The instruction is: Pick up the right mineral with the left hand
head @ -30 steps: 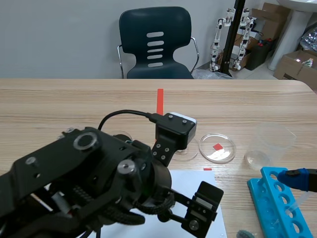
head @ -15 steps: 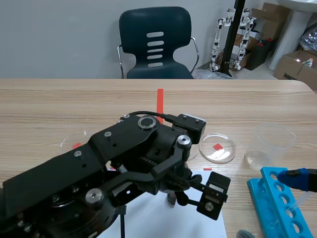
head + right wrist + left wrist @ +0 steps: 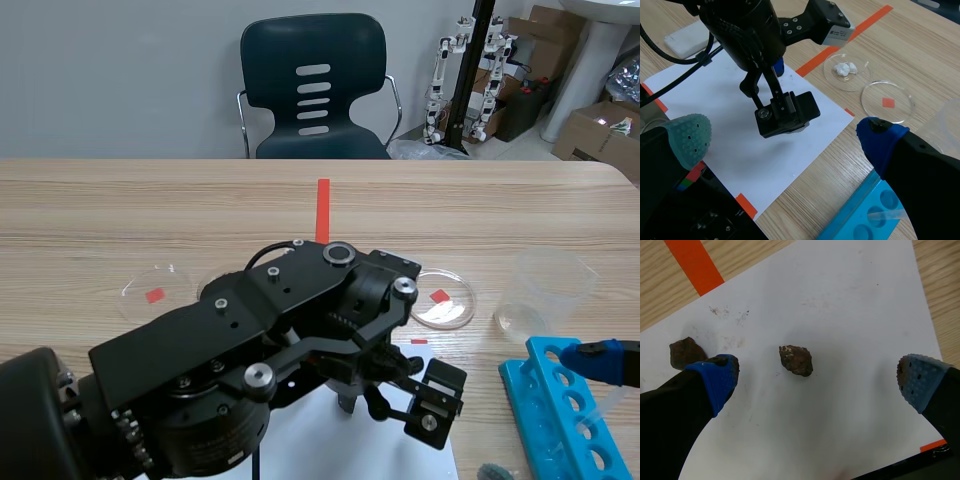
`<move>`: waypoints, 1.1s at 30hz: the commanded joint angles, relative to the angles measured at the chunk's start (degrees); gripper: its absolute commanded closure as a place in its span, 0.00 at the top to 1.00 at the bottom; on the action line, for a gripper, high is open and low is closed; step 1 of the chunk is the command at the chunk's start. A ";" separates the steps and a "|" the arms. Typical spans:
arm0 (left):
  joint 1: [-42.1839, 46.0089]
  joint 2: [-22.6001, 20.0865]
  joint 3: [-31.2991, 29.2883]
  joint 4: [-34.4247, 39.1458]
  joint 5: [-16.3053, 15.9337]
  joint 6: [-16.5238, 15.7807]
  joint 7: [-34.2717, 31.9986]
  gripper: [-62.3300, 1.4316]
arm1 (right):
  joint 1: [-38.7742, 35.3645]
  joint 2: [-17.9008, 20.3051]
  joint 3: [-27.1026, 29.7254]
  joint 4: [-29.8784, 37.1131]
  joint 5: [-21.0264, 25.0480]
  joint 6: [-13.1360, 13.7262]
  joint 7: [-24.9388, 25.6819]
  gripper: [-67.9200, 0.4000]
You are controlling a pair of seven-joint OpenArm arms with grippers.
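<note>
I've got the left arm [image 3: 230, 370] stretched across the middle, its big black links folded forward and the wrist bent so the left gripper [image 3: 817, 382] points straight down. Its fingers stand wide apart, with a blue dotted pad [image 3: 715, 380] at one side and its mate at the other, nothing clamped between them. From the right wrist camera I see one thick finger [image 3: 785, 115] of that gripper hanging low under its wrist. Over on the right, my right gripper [image 3: 785, 140] sits high and spread wide too, showing a grey-green pad [image 3: 690, 135] and a blue pad [image 3: 880, 142], and it grips nothing.
</note>
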 commanded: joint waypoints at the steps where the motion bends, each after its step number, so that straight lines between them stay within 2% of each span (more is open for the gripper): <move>1: -0.33 0.92 -0.15 -0.15 0.28 0.11 0.00 1.00 | 0.22 -0.02 0.15 0.44 0.66 -0.02 0.81 0.89; 10: -0.85 2.40 -0.15 -3.54 0.22 -0.07 -1.73 1.00 | 0.22 -0.02 0.15 0.44 0.66 -0.02 0.81 0.89; 15: -1.14 3.30 -0.15 -5.81 -0.90 -0.07 -3.04 1.00 | 0.22 -0.02 0.15 0.44 0.66 -0.02 0.81 0.89; 29: -1.31 3.43 -0.17 -9.18 -1.77 -0.04 -4.04 1.00 | 0.22 -0.02 0.15 0.44 0.66 -0.02 0.81 0.89; 30: -1.31 3.43 -0.17 -9.20 -1.77 -0.04 -4.04 0.98 | 0.22 -0.02 0.15 0.44 0.66 -0.02 0.81 0.89; 33: -1.31 3.45 -0.17 -9.20 -1.77 0.00 -4.04 0.83 | 0.22 -0.02 0.15 0.44 0.66 -0.02 0.81 0.89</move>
